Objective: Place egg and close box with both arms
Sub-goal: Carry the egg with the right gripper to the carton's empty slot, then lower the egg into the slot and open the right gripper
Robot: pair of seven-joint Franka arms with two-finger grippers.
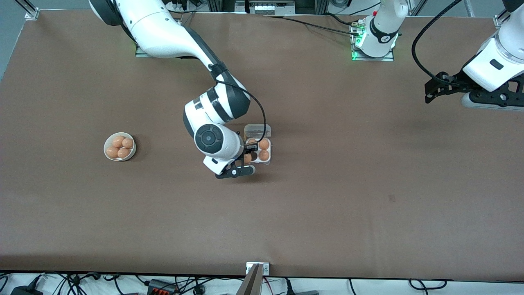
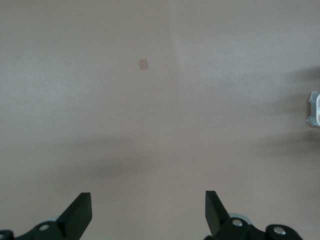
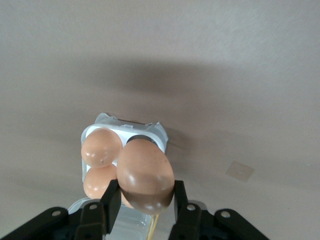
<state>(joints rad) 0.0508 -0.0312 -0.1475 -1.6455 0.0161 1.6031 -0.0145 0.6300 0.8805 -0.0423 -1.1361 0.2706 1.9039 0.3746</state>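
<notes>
My right gripper is shut on an orange-brown egg, held low over the box, above its cell toward the right arm's end and nearer the front camera. In the right wrist view the egg sits clamped between the black fingers, with the box just under it. Two eggs lie in the cells toward the left arm's end. The clear lid stands open on the side away from the front camera. My left gripper waits open in the air at the left arm's end; nothing lies between its fingers.
A round white bowl with several more eggs stands toward the right arm's end of the table. A metal bracket sits on the table's front edge. A small tape patch marks the brown tabletop nearer the front camera than the left gripper.
</notes>
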